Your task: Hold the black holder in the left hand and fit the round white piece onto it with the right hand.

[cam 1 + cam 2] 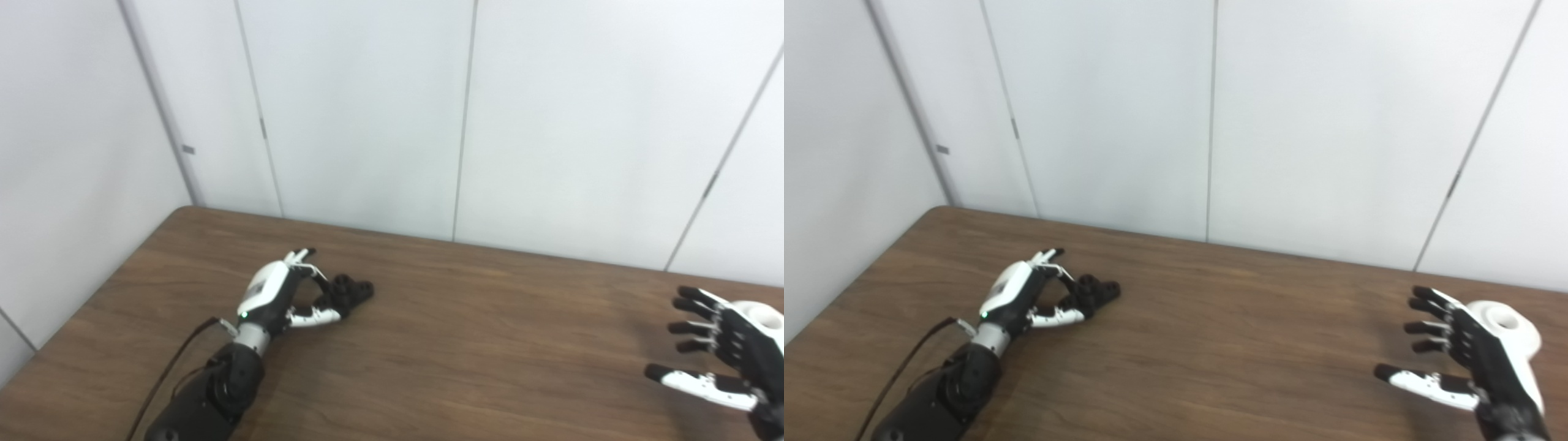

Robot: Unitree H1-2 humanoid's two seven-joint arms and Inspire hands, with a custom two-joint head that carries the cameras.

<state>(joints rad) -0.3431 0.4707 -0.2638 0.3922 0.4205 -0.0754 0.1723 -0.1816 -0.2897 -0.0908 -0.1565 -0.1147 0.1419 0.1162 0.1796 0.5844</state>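
— On the brown table (465,343), left side, item one?
— Black holder (349,291), lying on the wood. The left hand (278,297) has fingers and thumb curled round its near end; whether the grip is firm or only touching, I cannot tell. Not lifted.
— Item two?
— Round white piece (1510,327), far right, resting on the table just behind the right hand (1464,358). That hand is spread wide, fingers apart, holding nothing; its palm faces away from the piece.
— Distance between the parts?
— Well apart, opposite ends of the table.
— Progress?
— Early, by my reading. The holder is at best gripped, not raised. Outstanding: grasp the white piece, bring both parts together, seat one on the other.
— Backdrop?
— White wall panels (367,110), nothing else listed.
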